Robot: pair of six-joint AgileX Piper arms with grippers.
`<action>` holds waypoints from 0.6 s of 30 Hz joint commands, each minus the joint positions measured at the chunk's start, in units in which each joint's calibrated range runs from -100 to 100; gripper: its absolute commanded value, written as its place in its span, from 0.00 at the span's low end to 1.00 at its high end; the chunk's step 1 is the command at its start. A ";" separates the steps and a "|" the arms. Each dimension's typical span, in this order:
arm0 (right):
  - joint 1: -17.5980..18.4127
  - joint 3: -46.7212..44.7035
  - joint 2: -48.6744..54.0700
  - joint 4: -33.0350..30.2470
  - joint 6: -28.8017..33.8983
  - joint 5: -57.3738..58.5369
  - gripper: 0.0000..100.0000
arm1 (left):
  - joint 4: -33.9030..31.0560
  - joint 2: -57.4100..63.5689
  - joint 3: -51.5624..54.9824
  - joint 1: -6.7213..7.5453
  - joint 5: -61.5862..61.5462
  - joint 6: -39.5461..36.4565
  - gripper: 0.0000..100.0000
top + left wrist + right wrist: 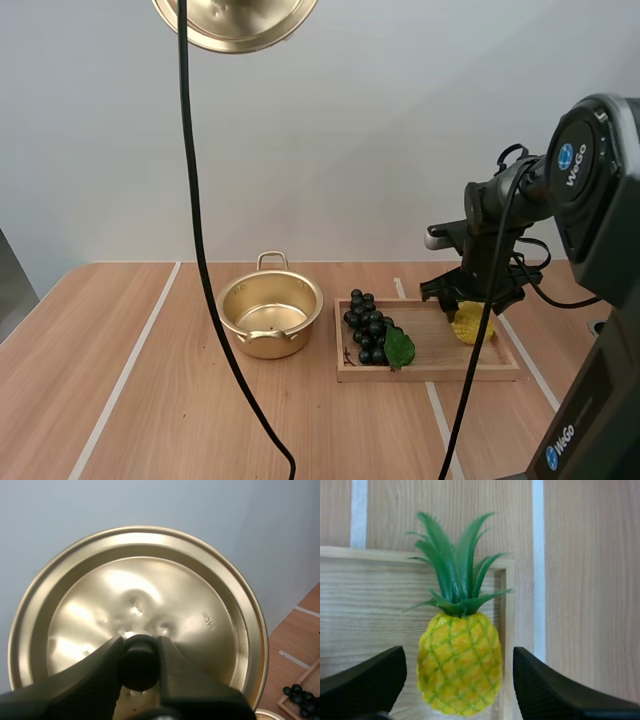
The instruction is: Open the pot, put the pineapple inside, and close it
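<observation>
Pineapple (pixel 460 672) lying at the right end of the wooden tray (pixel 430 373); pot (pixel 270 315) open on the table (pixel 340 430).
The right gripper (pixel 459 662) stands wide open, one finger on either side of the pineapple, touching neither flank. The left gripper (pixel 140 655) is clamped on the black knob (pixel 139 669) of the lid (pixel 135 580), held high above the table. Grapes (pixel 368 328) lie at the tray's left end.

pot (pixel 270 340) mouth: uncovered | grapes (pixel 368 325): between pot and pineapple (pixel 460 670) | tray (pixel 508 620) rim: just beside pineapple
</observation>
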State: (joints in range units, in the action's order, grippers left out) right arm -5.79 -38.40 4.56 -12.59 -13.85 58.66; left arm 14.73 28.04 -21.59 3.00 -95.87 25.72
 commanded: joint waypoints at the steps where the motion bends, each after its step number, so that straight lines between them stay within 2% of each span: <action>1: -0.15 -0.30 0.27 -0.13 0.12 -1.30 1.00 | 1.40 -0.02 -0.50 0.05 0.70 -0.22 0.00; 18: -0.15 -1.37 -2.95 -1.47 0.12 -5.49 1.00 | 1.54 -0.02 -0.50 0.05 0.55 -0.22 0.00</action>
State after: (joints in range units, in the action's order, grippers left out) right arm -5.79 -39.56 1.42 -13.48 -13.85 54.35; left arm 15.07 28.04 -21.59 3.00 -95.87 25.72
